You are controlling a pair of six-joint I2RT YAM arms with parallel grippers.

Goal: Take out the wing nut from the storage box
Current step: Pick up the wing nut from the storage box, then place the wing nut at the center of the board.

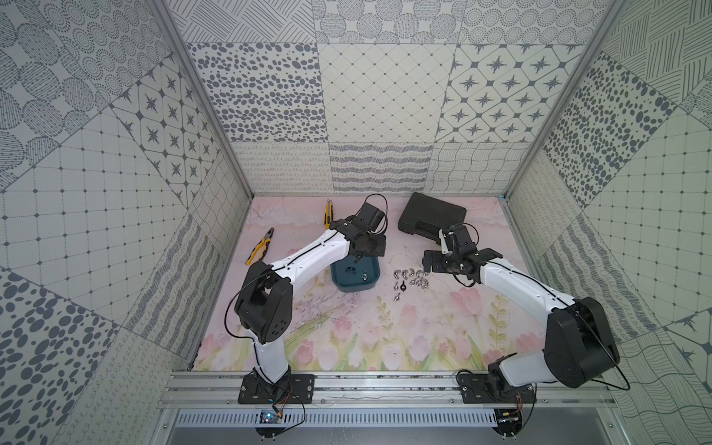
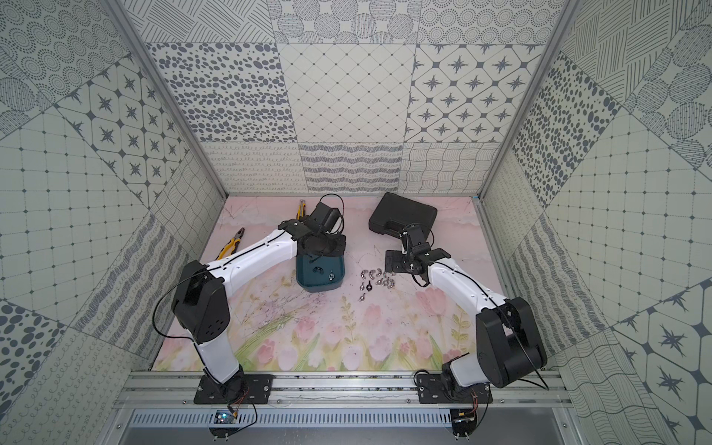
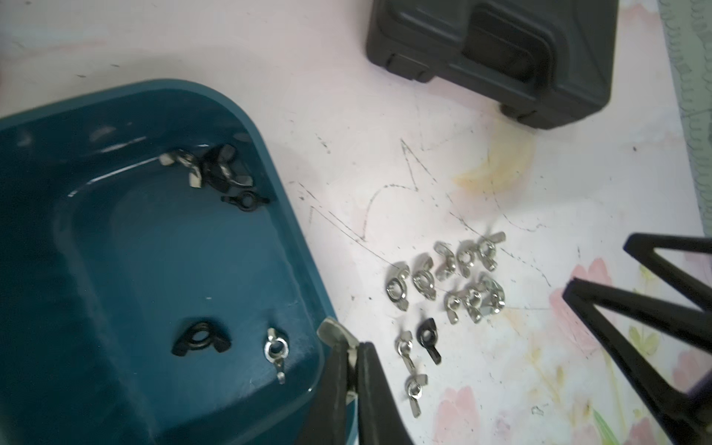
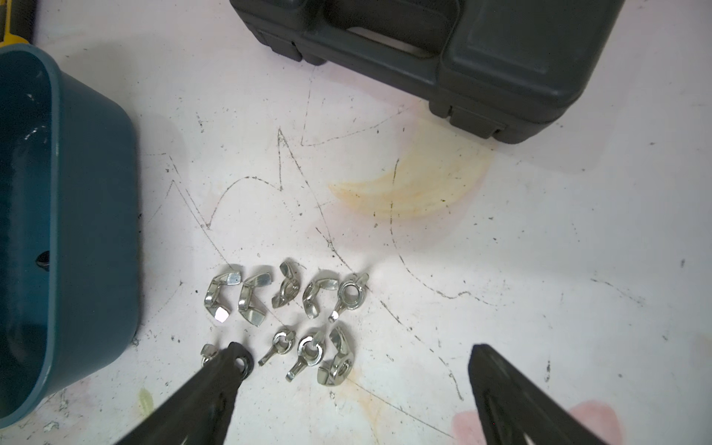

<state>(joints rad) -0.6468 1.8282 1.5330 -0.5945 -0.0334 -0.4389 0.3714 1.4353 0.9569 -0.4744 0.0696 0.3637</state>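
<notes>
The left gripper (image 3: 352, 366) pinches a small silver metal wing nut (image 3: 336, 334) above the right rim of the dark teal plastic storage box (image 3: 293, 246), seemingly bound for the box's inside from the silver nut pile (image 4: 289, 293) alongside, where the right gripper (image 4: 358, 353) hovers with fingers spread.

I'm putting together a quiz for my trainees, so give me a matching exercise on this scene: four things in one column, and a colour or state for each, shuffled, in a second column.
Things
1. left gripper
2. right gripper
3. storage box
4. pliers

Colour or state
a. open
b. yellow and black handles
c. shut on a silver wing nut
d. dark teal

Pairs: 1-c, 2-a, 3-d, 4-b
</notes>
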